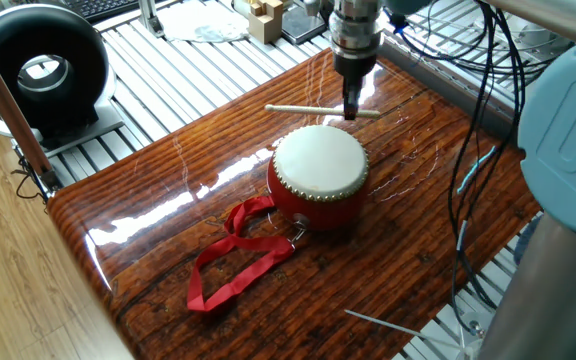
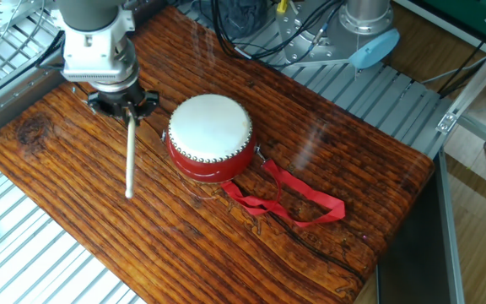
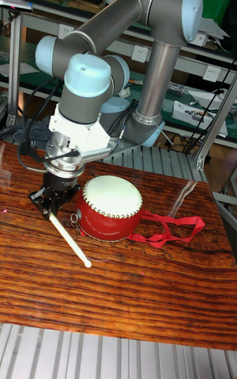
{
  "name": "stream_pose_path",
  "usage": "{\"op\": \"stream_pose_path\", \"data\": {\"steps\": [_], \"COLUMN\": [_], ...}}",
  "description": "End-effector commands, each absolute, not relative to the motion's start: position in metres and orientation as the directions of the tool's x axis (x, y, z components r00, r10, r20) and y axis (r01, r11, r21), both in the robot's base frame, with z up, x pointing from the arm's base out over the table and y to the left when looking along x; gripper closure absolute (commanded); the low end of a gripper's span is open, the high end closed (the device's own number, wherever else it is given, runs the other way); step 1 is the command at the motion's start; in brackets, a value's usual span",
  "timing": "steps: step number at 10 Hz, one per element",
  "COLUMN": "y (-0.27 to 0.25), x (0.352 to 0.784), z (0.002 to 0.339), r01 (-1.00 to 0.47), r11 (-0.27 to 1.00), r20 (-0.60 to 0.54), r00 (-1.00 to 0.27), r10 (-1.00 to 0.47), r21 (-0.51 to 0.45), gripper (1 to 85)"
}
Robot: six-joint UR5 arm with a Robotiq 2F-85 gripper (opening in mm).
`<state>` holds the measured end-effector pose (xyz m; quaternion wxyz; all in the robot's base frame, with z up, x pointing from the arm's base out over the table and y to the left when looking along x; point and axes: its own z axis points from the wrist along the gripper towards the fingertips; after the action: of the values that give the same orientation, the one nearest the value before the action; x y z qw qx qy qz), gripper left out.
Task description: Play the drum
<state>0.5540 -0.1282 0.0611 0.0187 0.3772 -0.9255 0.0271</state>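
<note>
The drum (image 1: 318,178) (image 2: 210,137) (image 3: 109,208) stands upright on the wooden table, red-bodied with a cream-white skin and a studded rim. Its red ribbon strap (image 1: 234,257) (image 2: 289,197) (image 3: 169,229) trails across the wood. My gripper (image 1: 351,108) (image 2: 127,113) (image 3: 51,211) is shut on one end of a pale wooden drumstick (image 1: 313,110) (image 2: 129,158) (image 3: 70,241). The stick is held level above the table, beside the drum and apart from its skin.
A big black ring-shaped device (image 1: 38,70) sits off the table's far-left corner on metal slats. Small wooden blocks (image 1: 265,18) lie beyond the table. Cables (image 1: 488,130) hang by the robot base. A thin rod (image 1: 383,322) lies near the table's right edge.
</note>
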Motion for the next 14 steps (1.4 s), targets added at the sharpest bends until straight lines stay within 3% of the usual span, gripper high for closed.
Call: {"op": "stream_pose_path", "data": {"steps": [1, 5, 9, 14], "y": [-0.114, -0.118, -0.11, -0.109], "x": [0.579, 0.597, 0.594, 0.577], "z": [0.062, 0.063, 0.077, 0.101], "r01": [-0.771, -0.872, -0.865, -0.912], "r11": [0.636, 0.481, 0.498, 0.401], "r20": [-0.037, -0.027, -0.034, 0.013], "r00": [-0.635, -0.48, -0.497, -0.403], "r10": [-0.771, -0.877, -0.867, -0.915], "r21": [-0.032, -0.095, -0.064, -0.081], "gripper": [84.7, 84.7, 84.7, 84.7]}}
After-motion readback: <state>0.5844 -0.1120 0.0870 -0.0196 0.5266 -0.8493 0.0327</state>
